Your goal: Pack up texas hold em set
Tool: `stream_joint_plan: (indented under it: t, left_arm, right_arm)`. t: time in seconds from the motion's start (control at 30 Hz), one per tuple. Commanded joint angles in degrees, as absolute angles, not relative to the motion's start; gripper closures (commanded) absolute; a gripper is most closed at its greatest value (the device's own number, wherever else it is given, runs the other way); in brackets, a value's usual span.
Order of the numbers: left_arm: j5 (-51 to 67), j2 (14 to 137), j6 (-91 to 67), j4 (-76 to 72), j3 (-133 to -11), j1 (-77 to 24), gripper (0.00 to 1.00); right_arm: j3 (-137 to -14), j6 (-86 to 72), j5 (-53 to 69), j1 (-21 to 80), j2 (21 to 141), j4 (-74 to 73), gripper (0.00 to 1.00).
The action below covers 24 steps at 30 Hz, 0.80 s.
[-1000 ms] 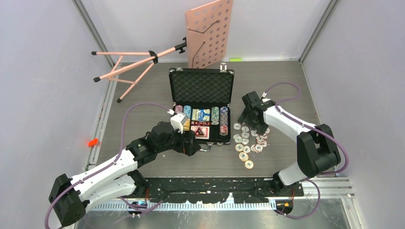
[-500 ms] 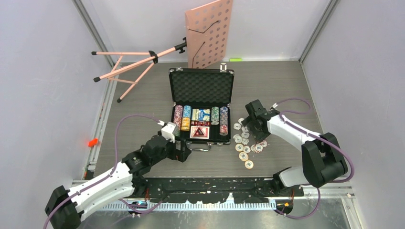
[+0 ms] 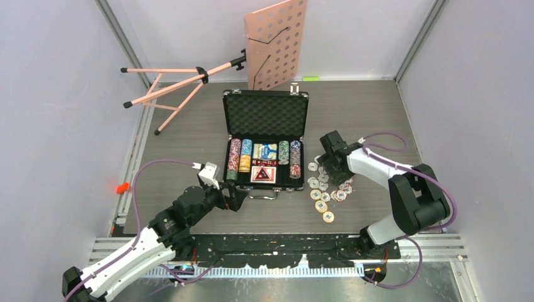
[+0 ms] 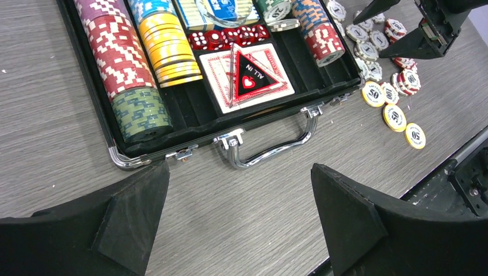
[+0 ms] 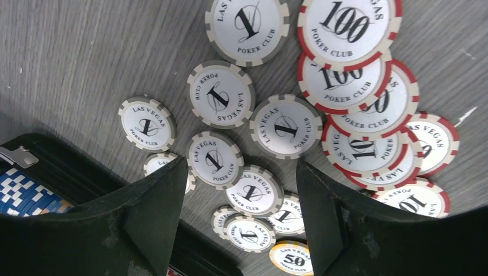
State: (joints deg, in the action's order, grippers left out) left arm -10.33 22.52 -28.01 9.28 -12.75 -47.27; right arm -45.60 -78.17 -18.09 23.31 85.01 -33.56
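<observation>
Right claw [image 5: 240, 168], parted, over loose chips [image 5: 286, 126] beside right edge of case [image 3: 264, 116]

There is one black case [image 3: 265, 113], lying open, and one pink music stand [image 3: 275, 44]. Inside the case sit four rows of stacked chips [image 4: 129, 57]. Two card decks lie with them, one blue [image 4: 210, 11] and one red-backed [image 4: 216, 75]. There is also one triangular ALL IN marker [image 4: 252, 77] and five red dice [image 4: 229, 35]. Loose beside the case, the left wrist view shows three yellow 50 chips [image 4: 395, 117]. The right wrist view shows at least seven overlapping red 100 chips [image 5: 348, 26] and about ten white 1 chips [image 5: 221, 95], some partly hidden.
</observation>
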Motion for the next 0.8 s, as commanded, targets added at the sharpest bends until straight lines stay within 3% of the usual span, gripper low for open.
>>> stream_joint_plan:
  t: [0.0,0.53,0.77]
  left_arm:
    - [-12.0,23.9,-27.9,7.8,-12.9,-47.5,0.03]
    - [-11.4,27.8,-27.8,7.1,-14.1,-47.5,0.03]
    - [-11.5,27.5,-27.8,7.0,-14.0,-47.5,0.02]
  right_arm:
    - [-46.8,-79.1,-17.9,23.6,86.9,-33.0,0.26]
    - [-45.2,-75.2,-16.1,23.8,86.2,-34.6,0.73]
    - [-44.7,-74.2,-16.7,23.8,82.4,-36.1,0.81]
